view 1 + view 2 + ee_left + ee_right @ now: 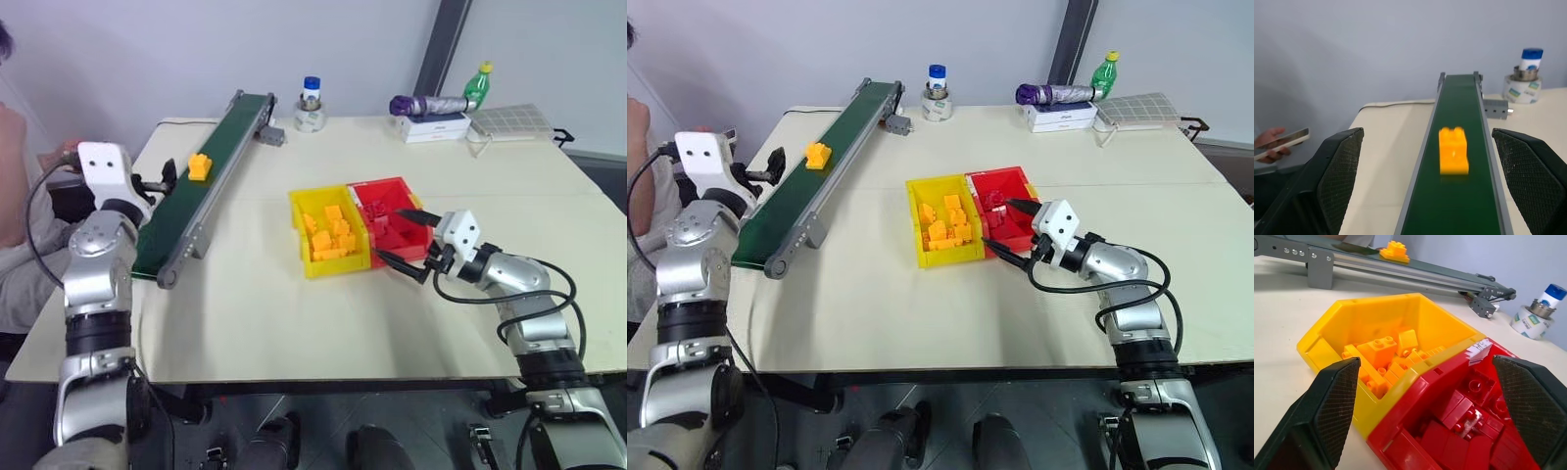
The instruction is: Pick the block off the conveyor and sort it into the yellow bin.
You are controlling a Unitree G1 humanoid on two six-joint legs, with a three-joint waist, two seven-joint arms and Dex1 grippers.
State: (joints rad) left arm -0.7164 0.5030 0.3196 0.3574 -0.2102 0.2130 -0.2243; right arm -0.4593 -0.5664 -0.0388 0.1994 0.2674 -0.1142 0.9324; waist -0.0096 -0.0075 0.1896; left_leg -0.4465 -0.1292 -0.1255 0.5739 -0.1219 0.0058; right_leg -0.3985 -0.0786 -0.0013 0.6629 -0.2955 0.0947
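on the worktop (294, 323), the block (200, 165) is not yet picked from the conveyor (186, 211); left end effector (162, 180) is spread, empty; yellow bin (306, 262) awaits.

the two head views look forward and down over the table (294, 313) from nearly one spot, a little apart sideways. the left wrist view looks low along the conveyor (1459, 196) from close by. the right wrist view faces the yellow bin (1381, 328) and red bin (1415, 431) closely; both wrist views share the conveyor.
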